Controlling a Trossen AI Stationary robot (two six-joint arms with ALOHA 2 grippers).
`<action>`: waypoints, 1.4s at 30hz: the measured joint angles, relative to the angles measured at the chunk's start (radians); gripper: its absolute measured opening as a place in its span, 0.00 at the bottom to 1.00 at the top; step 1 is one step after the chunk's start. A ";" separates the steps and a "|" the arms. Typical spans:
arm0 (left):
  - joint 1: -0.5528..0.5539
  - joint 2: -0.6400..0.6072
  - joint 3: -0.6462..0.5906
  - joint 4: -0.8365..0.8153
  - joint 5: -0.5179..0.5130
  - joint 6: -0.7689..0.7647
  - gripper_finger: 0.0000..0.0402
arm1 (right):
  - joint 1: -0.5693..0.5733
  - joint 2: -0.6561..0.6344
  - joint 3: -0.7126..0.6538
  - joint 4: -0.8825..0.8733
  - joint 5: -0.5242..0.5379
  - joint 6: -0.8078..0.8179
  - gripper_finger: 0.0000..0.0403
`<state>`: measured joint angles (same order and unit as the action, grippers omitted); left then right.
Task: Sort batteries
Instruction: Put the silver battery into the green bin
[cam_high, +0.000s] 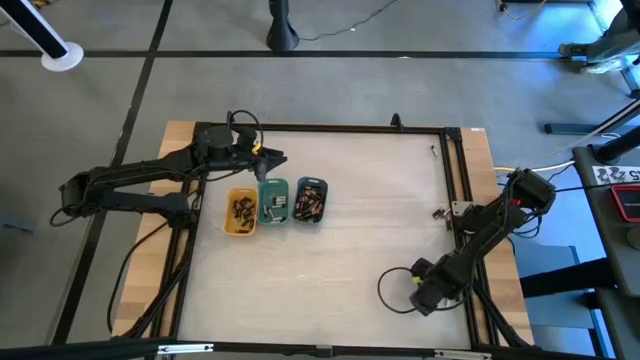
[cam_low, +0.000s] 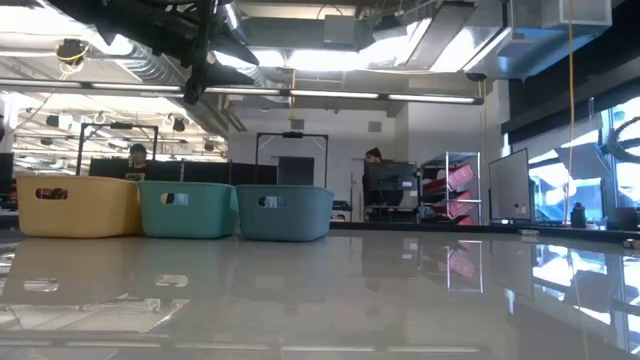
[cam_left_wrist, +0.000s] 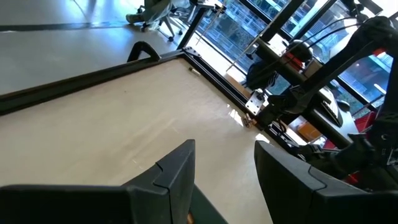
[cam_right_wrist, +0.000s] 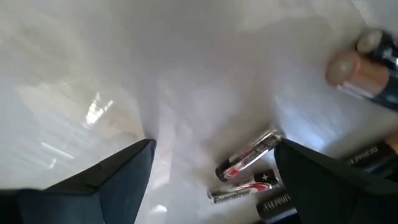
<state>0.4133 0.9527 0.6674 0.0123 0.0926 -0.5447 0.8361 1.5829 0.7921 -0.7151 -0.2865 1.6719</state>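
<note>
Between the right gripper's (cam_right_wrist: 211, 168) two dark fingers, spread wide apart, a few small silvery cylinder batteries (cam_right_wrist: 247, 157) with red markings lie on a pale, glossy surface, with a copper-toned one (cam_right_wrist: 360, 70) farther off; none is held. From above, this right arm is folded by the right edge of the pale wooden table (cam_high: 380, 210), toward its near right corner. Three small oblong plastic trays stand side by side near the left edge: a yellow tray (cam_high: 240, 212) with dark batteries, a green tray (cam_high: 274, 203) with silvery ones, and a grey-blue tray (cam_high: 310, 202) with a heap of dark and copper-toned batteries (cam_high: 311, 204). High above the green tray's far end hangs the left gripper (cam_high: 272, 160), its jaws parted and empty in its wrist view.
</note>
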 joint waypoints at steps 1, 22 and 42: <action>0.000 0.000 0.000 0.000 0.000 0.002 0.39 | 0.000 0.000 0.005 0.000 0.014 0.004 0.83; 0.000 0.000 0.000 0.000 -0.001 0.021 0.39 | 0.001 -0.005 -0.030 0.068 0.035 0.031 0.23; -0.001 0.000 0.000 0.000 0.000 0.034 0.39 | -0.187 -0.001 0.308 -0.160 0.179 -0.245 0.04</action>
<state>0.4122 0.9527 0.6672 0.0120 0.0927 -0.5106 0.6492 1.5821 1.0998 -0.8755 -0.1077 1.4273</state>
